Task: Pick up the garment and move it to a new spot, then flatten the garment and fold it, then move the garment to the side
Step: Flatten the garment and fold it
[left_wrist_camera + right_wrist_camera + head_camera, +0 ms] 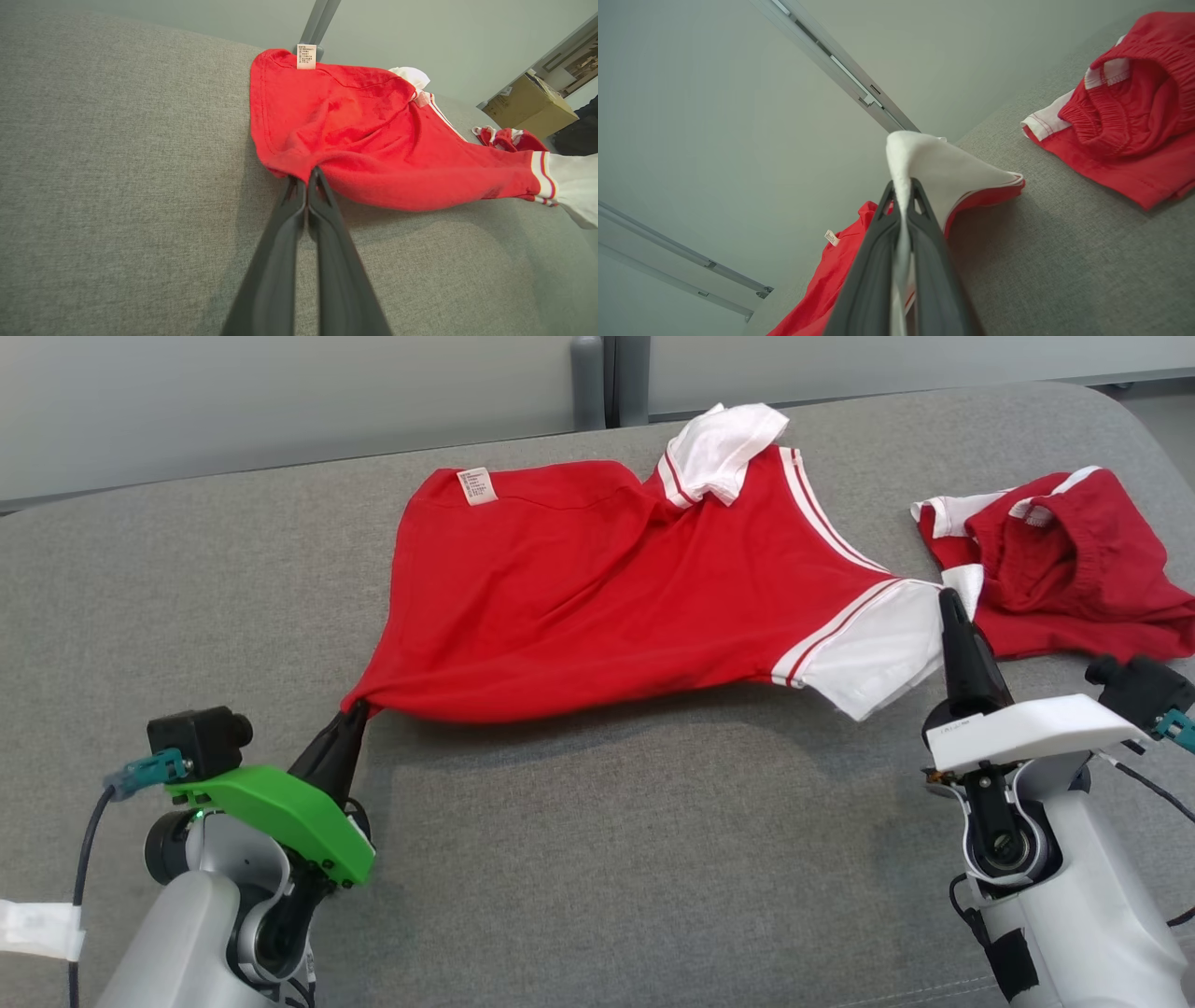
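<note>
While left gripper (356, 711) and right gripper (948, 604) pinch the shirt (597, 597) | grey cloth surface (607, 859) | pale wall (280, 401) behind

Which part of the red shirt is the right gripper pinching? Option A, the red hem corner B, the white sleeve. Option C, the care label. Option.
B: in the right wrist view, the right gripper is closed with the white sleeve of the red shirt pinched between its fingers.

Crumpled red elastic-waisted shorts with white trim (1064, 569) lay on the grey woven fabric surface (597, 859), just right of the right gripper (950, 602).
</note>
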Tool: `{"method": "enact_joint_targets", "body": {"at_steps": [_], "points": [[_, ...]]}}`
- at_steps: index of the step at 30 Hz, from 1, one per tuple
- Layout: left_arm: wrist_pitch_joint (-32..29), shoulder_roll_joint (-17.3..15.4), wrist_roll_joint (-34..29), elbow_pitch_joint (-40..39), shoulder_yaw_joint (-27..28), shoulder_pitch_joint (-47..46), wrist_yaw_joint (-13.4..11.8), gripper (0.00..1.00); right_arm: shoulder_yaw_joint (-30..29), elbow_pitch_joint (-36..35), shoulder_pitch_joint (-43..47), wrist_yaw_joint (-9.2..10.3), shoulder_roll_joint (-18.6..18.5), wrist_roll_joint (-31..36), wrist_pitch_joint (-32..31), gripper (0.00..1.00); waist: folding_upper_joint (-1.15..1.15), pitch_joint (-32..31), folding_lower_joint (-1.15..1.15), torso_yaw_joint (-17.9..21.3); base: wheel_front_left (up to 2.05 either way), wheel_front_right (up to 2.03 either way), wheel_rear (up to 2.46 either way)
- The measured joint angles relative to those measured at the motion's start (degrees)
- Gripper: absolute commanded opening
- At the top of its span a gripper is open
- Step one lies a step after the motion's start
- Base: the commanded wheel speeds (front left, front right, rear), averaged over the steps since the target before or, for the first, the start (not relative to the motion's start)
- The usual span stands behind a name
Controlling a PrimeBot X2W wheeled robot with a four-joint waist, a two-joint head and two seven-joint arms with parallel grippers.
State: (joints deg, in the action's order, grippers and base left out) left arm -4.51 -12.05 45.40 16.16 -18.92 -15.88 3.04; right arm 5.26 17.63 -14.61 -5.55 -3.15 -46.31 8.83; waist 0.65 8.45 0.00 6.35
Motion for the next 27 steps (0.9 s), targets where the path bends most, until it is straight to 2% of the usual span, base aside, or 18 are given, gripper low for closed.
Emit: {"method": "enact_joint_targets", "body": {"at_steps": [5,12,19,27], "points": [[3.99,1.82,0.11,-0.44,0.52,1.25,0.76,0.0,-1.24,-1.31,0.98,-0.51,0.26,-2.14,3.11,0.0,0.0,0.05,0.0,0.21,0.0,0.0,0.0],[8.2,2.3,0.01,-1.04,1.09,5.61,1.08,0.0,-1.85,-3.09,5.08,-0.98,0.41,-2.83,4.31,0.0,0.0,-1.18,0.0,-0.32,0.0,0.0,0.0],[12.18,4.0,0.14,-4.33,2.02,5.87,1.83,0.0,-2.49,-6.86,4.41,-1.0,0.47,-3.07,4.85,0.0,0.0,-2.82,0.0,-0.5,0.0,0.0,0.0],[15.24,3.8,0.19,-11.45,3.7,4.26,2.53,0.0,-2.82,-13.92,0.59,-1.09,-0.66,-2.47,5.35,0.0,0.0,-4.94,0.0,-0.59,0.0,0.0,0.0]]}}
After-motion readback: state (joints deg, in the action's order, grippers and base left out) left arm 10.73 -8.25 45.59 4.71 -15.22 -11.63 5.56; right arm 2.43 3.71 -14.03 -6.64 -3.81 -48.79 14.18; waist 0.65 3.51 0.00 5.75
